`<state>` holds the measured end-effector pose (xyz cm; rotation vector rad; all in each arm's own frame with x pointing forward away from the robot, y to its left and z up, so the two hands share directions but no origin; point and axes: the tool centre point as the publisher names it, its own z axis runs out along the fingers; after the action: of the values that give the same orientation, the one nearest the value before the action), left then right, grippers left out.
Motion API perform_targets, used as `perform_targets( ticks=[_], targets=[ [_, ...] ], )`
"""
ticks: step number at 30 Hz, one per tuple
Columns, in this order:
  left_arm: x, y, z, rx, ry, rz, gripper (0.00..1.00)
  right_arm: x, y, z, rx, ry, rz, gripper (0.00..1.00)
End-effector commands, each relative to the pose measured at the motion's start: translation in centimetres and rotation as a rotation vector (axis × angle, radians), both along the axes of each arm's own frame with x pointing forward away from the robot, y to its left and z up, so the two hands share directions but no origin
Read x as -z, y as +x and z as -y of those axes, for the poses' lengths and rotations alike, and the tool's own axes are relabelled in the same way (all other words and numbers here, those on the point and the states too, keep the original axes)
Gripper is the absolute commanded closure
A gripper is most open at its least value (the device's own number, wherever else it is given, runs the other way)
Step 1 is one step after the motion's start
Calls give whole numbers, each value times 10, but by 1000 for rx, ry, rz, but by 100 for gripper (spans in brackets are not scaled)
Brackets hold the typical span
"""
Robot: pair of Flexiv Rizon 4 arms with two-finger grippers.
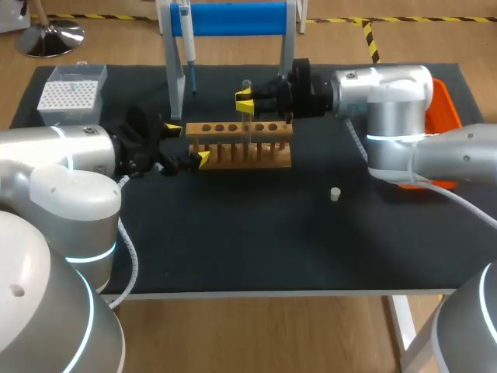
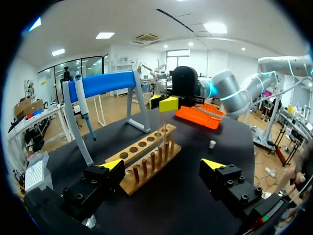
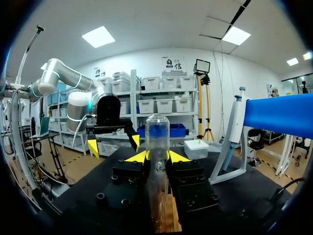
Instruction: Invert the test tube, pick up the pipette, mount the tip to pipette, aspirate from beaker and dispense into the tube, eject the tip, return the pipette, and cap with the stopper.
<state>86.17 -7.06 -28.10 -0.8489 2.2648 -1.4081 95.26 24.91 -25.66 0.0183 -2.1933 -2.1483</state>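
Early days, I'd say: only the first step is in hand. The right gripper (image 3: 157, 157) is clamped on the clear glass test tube (image 3: 157, 139), one yellow tip each side, nearer its upper end. The tube stands upright over the pale wooden rack (image 1: 241, 144), towards its right end, w/ the rounded closed end up. To my eye it hasn't been turned over yet. Whether its lower end sits in a hole or hangs just above one, can't tell.

Everything else looks left to do. The slim white-and-blue pipette (image 1: 186, 48) hangs untouched on the white-framed stand w/ the blue padded bar (image 1: 233, 17), behind the rack. The clear-walled box w/ a white grid of pipette tips (image 1: 70, 95) sits at the far left corner, well apart from both grippers. The small white stopper (image 1: 335, 193) lies alone on the matte black tabletop (image 1: 256, 249), nearer the robot & to the right of the rack. Can't make out a beaker anywhere.

The left gripper (image 2: 162, 165) has its jaws wide, holding nothing, straddling the rack's left end. One finger looks v. close to the wood, contact unclear.

Materials: the tube is thin, smooth, see-through glass, so prob. slippery & fragile. The rack is plain light timber, w/ a top slat w/ a row of round holes and a base w/ upright dowel pegs. The stopper is a stubby plug, rubber or plastic, can't say which. A bright orange plastic tray (image 1: 449, 101) sits at the right edge, behind the right arm.
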Motion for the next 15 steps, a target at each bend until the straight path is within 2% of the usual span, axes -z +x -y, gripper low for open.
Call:
perform_targets(
  ticks=[1, 15],
  targets=[
    [-1, 0, 0, 1, 2, -4, 0, -8, -3, 1, 6, -11, 5, 100],
    [-1, 0, 0, 1, 2, -4, 0, -23, -6, -2, 9, -13, 19, 100]
  ],
)
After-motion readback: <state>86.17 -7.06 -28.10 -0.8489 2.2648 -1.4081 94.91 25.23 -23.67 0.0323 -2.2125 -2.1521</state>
